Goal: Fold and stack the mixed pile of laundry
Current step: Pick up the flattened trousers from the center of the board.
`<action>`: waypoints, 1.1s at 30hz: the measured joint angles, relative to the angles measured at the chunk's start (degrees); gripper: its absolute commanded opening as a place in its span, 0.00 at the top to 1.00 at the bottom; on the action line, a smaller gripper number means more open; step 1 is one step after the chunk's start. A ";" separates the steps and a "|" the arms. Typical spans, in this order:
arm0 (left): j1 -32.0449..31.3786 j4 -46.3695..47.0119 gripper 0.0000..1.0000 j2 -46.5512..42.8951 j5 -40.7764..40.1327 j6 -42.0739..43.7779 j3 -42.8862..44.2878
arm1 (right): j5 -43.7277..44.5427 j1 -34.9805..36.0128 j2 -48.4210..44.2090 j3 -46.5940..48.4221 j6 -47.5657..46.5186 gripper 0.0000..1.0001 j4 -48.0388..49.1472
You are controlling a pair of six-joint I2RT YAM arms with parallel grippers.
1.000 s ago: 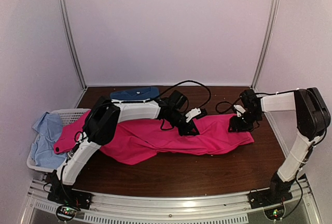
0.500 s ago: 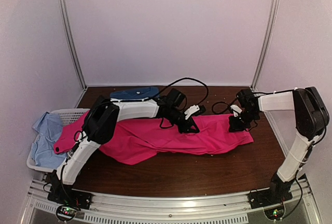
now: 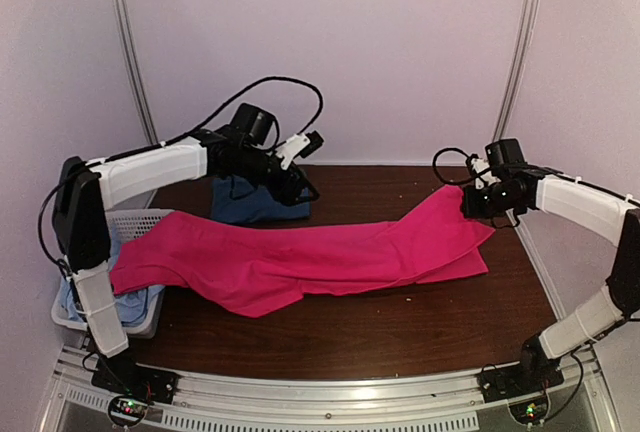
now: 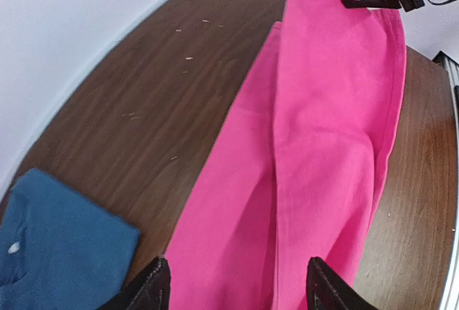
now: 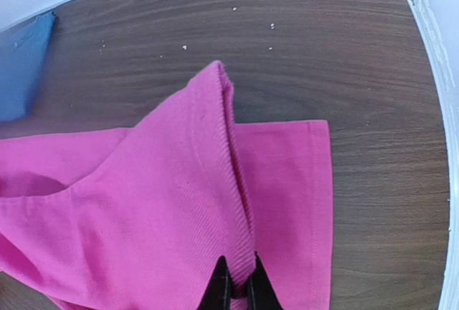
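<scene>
The magenta-pink shirt (image 3: 300, 262) lies stretched across the table, its left end draped over the basket. My right gripper (image 3: 476, 202) is shut on its far right hem (image 5: 229, 181) and holds that edge lifted off the wood; the fingertips (image 5: 240, 285) pinch the ribbed fold. My left gripper (image 3: 298, 184) hangs raised at the back over the dark blue T-shirt (image 3: 250, 207). Its jaws (image 4: 240, 285) stand open with nothing between them, the pink shirt (image 4: 323, 145) far below. The pale light-blue cloth (image 3: 138, 307) peeks out of the basket under the pink sleeve.
A white slotted basket (image 3: 135, 217) sits at the table's left edge. The dark blue T-shirt (image 4: 57, 245) lies folded at the back left, also seen at the left edge of the right wrist view (image 5: 21, 59). Bare brown wood runs along the front. White walls enclose three sides.
My left gripper opened, let go of the pink shirt and swung up and back-left over the dark blue T-shirt. My right gripper shut on the pink hem and lifted it; the shirt still lies stretched about as long.
</scene>
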 measured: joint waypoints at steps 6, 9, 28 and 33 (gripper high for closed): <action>7.13 -3.34 0.40 -12.81 -7.69 0.33 -12.83 | 3.56 -0.74 -5.60 -4.13 2.10 1.00 1.31; 8.94 -6.58 0.43 -12.94 -12.81 1.38 -18.78 | 4.48 -1.03 -8.83 -7.56 3.32 1.00 2.16; 9.14 -20.98 0.58 1.01 -27.67 17.09 -10.25 | 4.61 -1.14 -10.58 -13.62 5.16 1.00 5.57; 10.12 -22.47 0.67 3.41 -28.76 18.38 -9.01 | 4.61 -1.14 -10.62 -13.62 5.16 1.00 5.68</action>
